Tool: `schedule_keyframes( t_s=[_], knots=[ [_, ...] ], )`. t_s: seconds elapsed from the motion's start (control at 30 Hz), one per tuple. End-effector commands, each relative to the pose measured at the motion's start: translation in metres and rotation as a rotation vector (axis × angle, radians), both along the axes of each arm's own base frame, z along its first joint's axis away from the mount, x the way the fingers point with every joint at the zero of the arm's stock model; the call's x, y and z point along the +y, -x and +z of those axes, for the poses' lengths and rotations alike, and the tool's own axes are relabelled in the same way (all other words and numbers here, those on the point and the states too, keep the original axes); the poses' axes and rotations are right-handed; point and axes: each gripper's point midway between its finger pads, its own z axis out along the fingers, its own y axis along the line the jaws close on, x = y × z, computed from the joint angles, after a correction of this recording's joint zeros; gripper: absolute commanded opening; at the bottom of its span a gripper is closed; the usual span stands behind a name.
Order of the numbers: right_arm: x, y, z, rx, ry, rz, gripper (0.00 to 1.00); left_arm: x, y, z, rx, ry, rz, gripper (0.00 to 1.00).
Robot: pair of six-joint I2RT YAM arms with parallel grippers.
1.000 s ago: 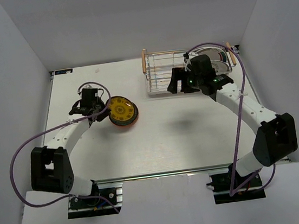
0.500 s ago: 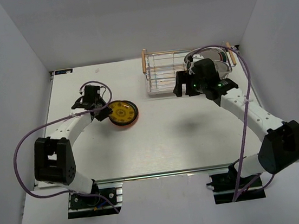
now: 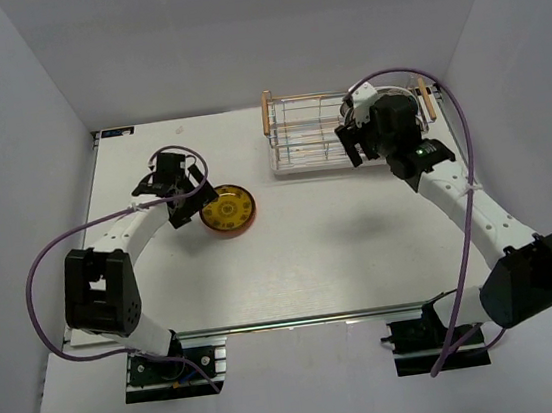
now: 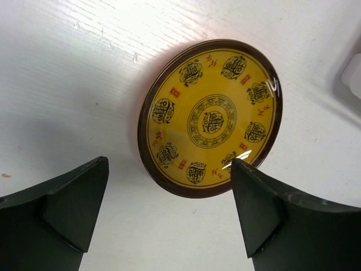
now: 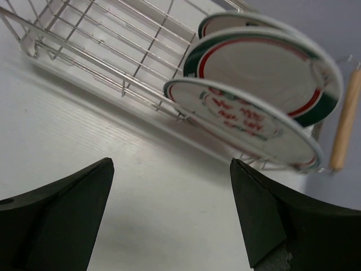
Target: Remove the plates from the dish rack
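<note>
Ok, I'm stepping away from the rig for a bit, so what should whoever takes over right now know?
Left gripper: open, empty, over the yellow plate, which lies flat on the table.
Right gripper: open, empty, facing the white plates in the dish rack.
Done: yellow plate unloaded.
To do: at least three white plates standing at the rack's right end.

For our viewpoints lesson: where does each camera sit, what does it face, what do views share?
Top external: above, behind the bases, looking down at table; both arms show.
Left wrist: looks down on yellow plate; open fingers frame it.
Right wrist: faces white plates in dish rack; open fingers below.
Shared: top and left wrist show yellow plate.
</note>
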Motion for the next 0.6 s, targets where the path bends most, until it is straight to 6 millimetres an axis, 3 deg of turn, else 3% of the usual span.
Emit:
schedule_keyframes(
  t_s=[0.0,0.03,0.07,0.13,0.43,0.47,0.57],
  knots=[
    [0.009,-0.019,0.038,-0.133,0.245,0.281,0.89,0.003,-0.009,0.031,-0.073,-0.014,-0.009,0.98],
    [0.01,-0.024,0.053,-0.153,0.274,0.307,0.89,0.003,-0.011,0.038,-0.087,-0.015,-0.01,0.98],
    [0.005,-0.025,0.034,-0.081,0.345,0.351,0.89,0.004,-0.01,0.041,-0.09,-0.019,-0.01,0.98],
    [-0.009,-0.036,0.047,-0.089,0.401,0.31,0.89,0.007,-0.009,0.047,-0.098,-0.036,-0.006,0.98],
    [-0.049,-0.068,0.013,0.097,0.571,0.282,0.89,0.016,-0.015,0.078,-0.195,-0.074,0.006,0.98],
    [-0.051,-0.073,0.019,0.088,0.57,0.263,0.89,0.017,-0.017,0.081,-0.201,-0.076,0.01,0.98],
    [-0.058,-0.078,0.011,0.109,0.573,0.25,0.88,0.019,-0.018,0.084,-0.21,-0.083,0.016,0.98]
  ],
)
